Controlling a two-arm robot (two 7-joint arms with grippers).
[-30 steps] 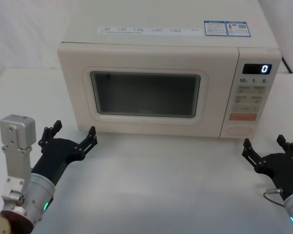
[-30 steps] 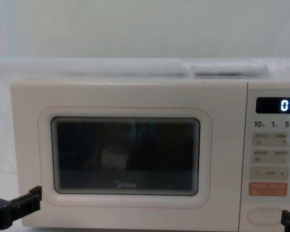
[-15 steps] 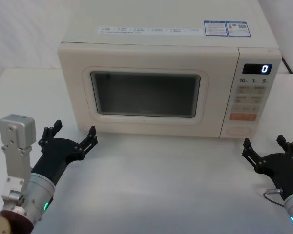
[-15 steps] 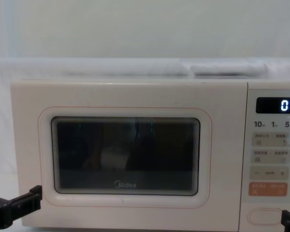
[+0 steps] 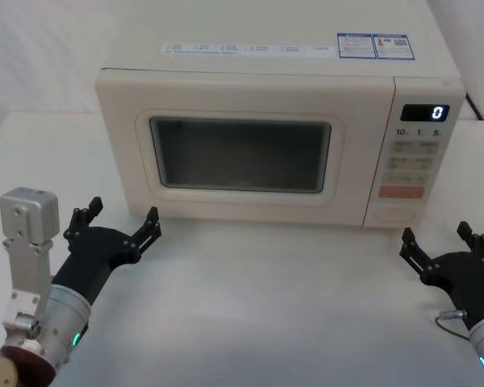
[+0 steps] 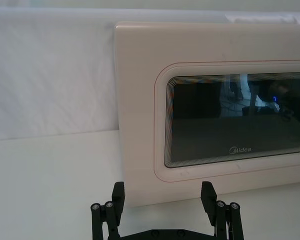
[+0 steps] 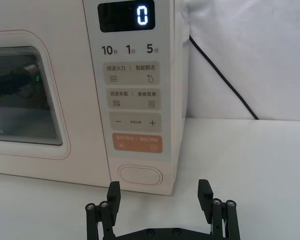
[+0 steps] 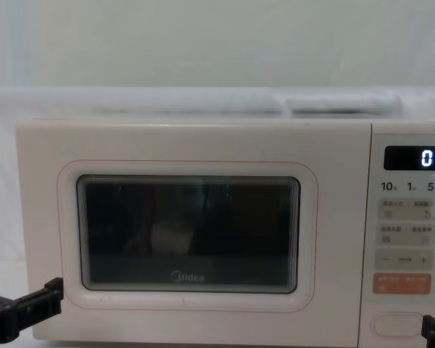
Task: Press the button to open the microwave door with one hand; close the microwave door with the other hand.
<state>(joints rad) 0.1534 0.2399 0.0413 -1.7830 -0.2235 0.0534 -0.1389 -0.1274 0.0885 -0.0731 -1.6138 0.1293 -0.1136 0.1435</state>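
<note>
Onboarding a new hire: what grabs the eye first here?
The cream microwave fills the middle of the table, its microwave door shut and the display glowing 0. Two open black end effectors wait in front: the left end effector near the door's left corner, the right end effector below the button.

Bright even light, soft shadows, reflections on microwave door point(image 6: 230, 125) window, sharp focus
</note>
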